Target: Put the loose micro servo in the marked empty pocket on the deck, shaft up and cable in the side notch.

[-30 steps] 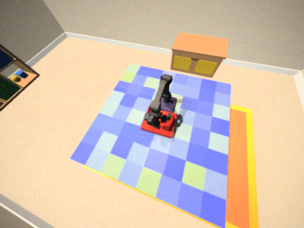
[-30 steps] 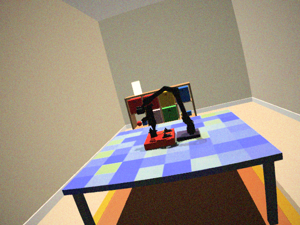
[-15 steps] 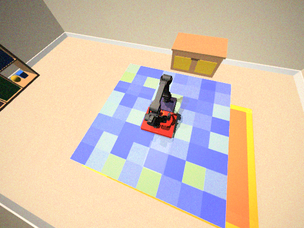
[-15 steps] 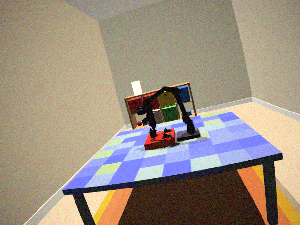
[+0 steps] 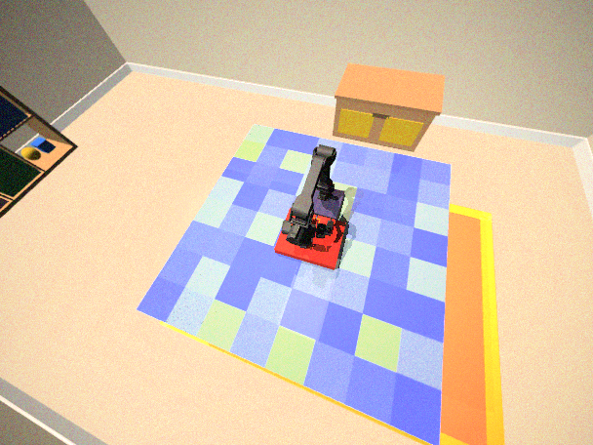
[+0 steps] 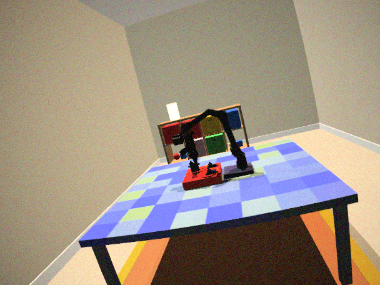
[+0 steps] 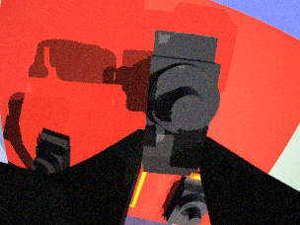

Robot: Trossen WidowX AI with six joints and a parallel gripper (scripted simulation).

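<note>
Servo between the fingertips, above the red deck

The micro servo (image 7: 184,94) is standing between the fingers of the end effector (image 5: 304,239) (image 6: 194,168) (image 7: 172,140), which is pinching it from both sides. Its round top with the output shaft is facing the wrist camera. Whether its underside is touching the red deck (image 5: 312,258) (image 6: 203,182) (image 7: 257,99) is not visible, and its cable is not clearly showing. It is standing outside the yellow pocket marking (image 7: 138,189), part of which is showing between the fingers.

One dark servo (image 7: 189,204) is sitting beside that marking, and another (image 7: 51,150) is sitting across the deck, partly behind a finger.

The deck is resting on the checkered tabletop (image 5: 390,273) (image 6: 225,215), nearer the edge facing the wooden cabinet (image 5: 390,90) than the opposite edge, well apart from all four corners. The purple base plate (image 5: 336,213) (image 6: 229,172) is lying between the deck and that cabinet-side edge. From it, the black arm (image 5: 307,195) (image 6: 229,132) is arching over to the deck.
</note>
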